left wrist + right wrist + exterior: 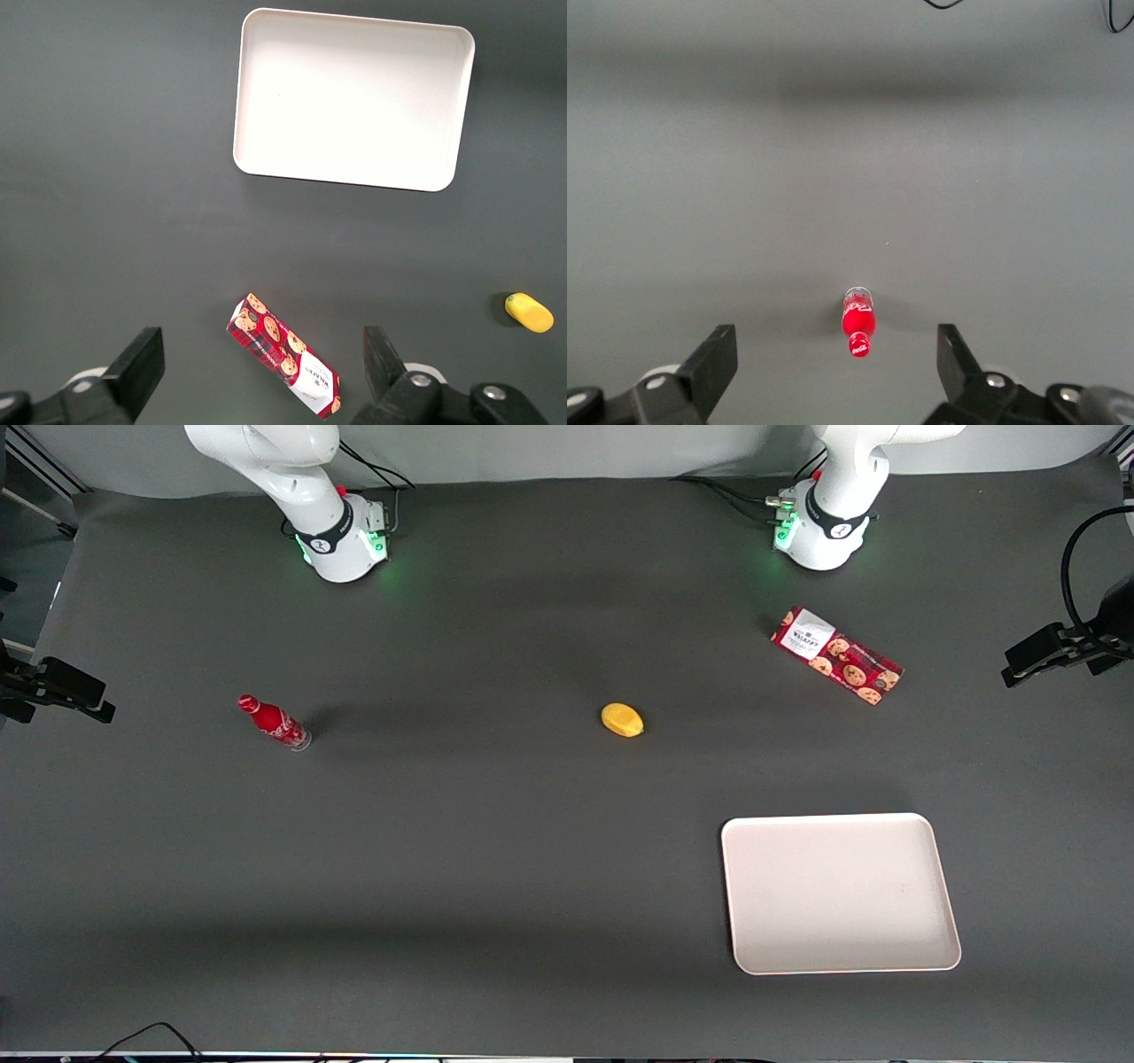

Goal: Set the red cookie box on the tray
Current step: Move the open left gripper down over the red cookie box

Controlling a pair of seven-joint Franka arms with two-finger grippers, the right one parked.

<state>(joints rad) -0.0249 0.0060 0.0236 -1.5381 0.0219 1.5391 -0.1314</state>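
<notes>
Presently the claw [257,372] hangs wide and empty high above the red cookie box [836,654], which lies askew at the front view's upper right, well apart from the tray [946,948] at lower right. Judged risk: fingers descending unaligned with the box's narrow width could skid it across the counter [496,850] or grip a corner.

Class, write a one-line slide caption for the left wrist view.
Open tool high above the red cookie box lying flat on the table, with the bare tray and a yellow lemon apart from it.

Dark table [496,850]: cookie box [837,655], tray [946,939], bottle [273,722], lemon [622,720].
</notes>
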